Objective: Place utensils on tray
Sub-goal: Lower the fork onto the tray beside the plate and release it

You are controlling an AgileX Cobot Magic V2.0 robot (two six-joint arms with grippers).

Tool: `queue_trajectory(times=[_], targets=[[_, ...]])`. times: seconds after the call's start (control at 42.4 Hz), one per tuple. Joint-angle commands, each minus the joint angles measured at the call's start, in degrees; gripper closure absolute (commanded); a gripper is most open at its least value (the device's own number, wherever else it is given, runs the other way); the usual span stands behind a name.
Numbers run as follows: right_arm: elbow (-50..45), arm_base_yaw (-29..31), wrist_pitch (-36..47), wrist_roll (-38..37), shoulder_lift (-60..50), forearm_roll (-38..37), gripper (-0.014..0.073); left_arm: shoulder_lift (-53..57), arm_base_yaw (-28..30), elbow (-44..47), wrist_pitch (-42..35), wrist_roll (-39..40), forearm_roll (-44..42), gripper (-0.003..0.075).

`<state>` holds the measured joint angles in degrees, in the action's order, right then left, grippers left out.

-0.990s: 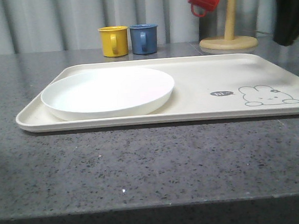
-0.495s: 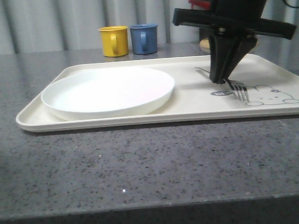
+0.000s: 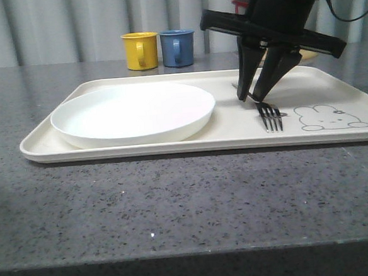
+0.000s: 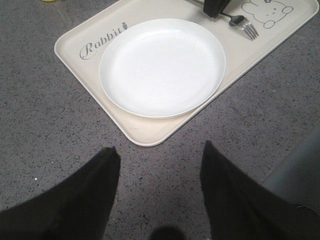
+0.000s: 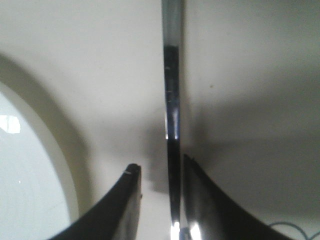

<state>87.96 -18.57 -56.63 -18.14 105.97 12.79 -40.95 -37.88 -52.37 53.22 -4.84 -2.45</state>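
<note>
A silver fork (image 3: 269, 114) lies on the cream tray (image 3: 233, 125), tines toward the front, just left of the rabbit drawing. My right gripper (image 3: 249, 99) stands over its handle, open, fingers slightly apart. In the right wrist view the handle (image 5: 172, 100) runs between the fingers, close to one finger, with a gap to the other. The white plate (image 3: 132, 113) sits on the tray's left half. My left gripper (image 4: 160, 150) is open over bare table in front of the tray's corner (image 4: 150, 132); from there the plate (image 4: 162, 65) and fork (image 4: 245, 26) show too.
A yellow mug (image 3: 140, 50) and a blue mug (image 3: 177, 47) stand behind the tray. A wooden stand base (image 3: 308, 55) peeks out behind the right arm. Dark speckled table (image 3: 176, 208) stretches in front of the tray.
The right arm came down onto the tray with the fork, shifted left, and its fingers parted, leaving the fork lying on the tray. The plate and mugs stayed put.
</note>
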Motion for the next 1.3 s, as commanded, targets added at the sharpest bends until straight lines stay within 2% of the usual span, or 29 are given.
queue_trajectory(times=[0.0,0.212,0.424,0.495,0.683,0.825,0.919,1.272], targets=[[1.9,0.1,3.0,0.3,-3.2,0.9,0.0263,0.1,-0.5,-1.5,-4.1,0.6,0.0,0.0352],[1.9,0.1,4.1,9.6,-9.1,-0.4,0.0268,0.1,-0.5,-1.5,-4.1,0.6,0.0,0.0352],[-2.4,1.5,-1.5,14.2,-18.5,-10.7,0.0268,0.1,-0.5,-1.5,-4.1,0.6,0.0,0.0352],[-6.4,3.5,-1.3,14.2,-21.5,-12.8,0.0268,0.1,-0.5,-1.5,-4.1,0.6,0.0,0.0352],[-17.0,14.2,0.4,16.3,-27.4,-12.8,0.0268,0.1,-0.5,-1.5,-4.1,0.6,0.0,0.0352],[-20.5,21.4,-0.1,16.8,-27.1,-12.8,0.0268,0.1,-0.5,-1.5,-4.1,0.6,0.0,0.0352],[-21.0,24.0,-0.5,16.9,-26.3,-12.8,0.0268,0.1,-0.5,-1.5,-4.1,0.6,0.0,0.0352],[-21.0,25.4,0.6,19.9,-20.8,-17.9,0.0268,0.1,-0.5,-1.5,-4.1,0.6,0.0,0.0352]])
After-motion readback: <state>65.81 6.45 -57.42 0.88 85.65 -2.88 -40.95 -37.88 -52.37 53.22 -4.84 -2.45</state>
